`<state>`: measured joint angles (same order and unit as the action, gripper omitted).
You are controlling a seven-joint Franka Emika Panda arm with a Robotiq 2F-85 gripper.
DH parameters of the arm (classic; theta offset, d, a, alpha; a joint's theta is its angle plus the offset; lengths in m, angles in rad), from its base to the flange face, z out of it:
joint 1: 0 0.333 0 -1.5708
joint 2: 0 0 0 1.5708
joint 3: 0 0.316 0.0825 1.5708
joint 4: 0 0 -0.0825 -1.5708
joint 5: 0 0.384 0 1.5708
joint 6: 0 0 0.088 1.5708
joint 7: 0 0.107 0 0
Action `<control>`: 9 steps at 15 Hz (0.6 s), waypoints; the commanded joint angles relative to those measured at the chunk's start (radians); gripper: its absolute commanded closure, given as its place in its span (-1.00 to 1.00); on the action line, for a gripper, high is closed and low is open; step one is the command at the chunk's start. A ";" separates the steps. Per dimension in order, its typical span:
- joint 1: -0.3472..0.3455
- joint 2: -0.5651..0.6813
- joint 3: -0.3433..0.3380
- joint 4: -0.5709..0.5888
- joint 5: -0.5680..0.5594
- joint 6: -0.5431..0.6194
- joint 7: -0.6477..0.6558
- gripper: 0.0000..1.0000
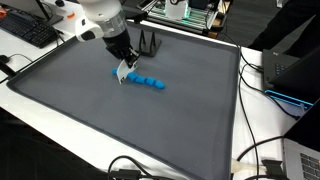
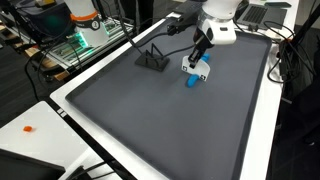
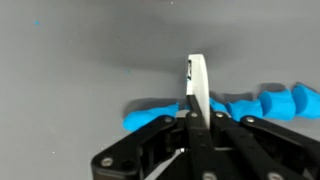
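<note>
A blue row of joined lumps lies on the grey mat toward its far side. In the wrist view this blue row runs across just behind the fingers. My gripper hangs over it partway along, fingertips close to the mat. The jaws are shut on a thin white flat piece that sticks out past the fingertips, edge-on to the wrist camera. In both exterior views the white piece reaches down to the blue row; I cannot tell whether they touch. The gripper hides part of the row.
A small black wire stand sits on the mat behind the gripper. Beyond the mat's dark grey rim are a keyboard, a dark box with a lit edge, cables and a small orange thing.
</note>
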<state>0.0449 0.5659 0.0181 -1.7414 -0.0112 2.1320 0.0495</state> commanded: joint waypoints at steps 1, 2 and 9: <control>0.000 -0.022 0.004 -0.042 0.023 -0.033 0.019 0.98; 0.000 -0.029 0.003 -0.045 0.023 -0.034 0.023 0.98; -0.003 -0.138 0.001 -0.122 0.085 -0.046 0.112 0.98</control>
<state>0.0449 0.5157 0.0184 -1.7853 0.0305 2.0947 0.1199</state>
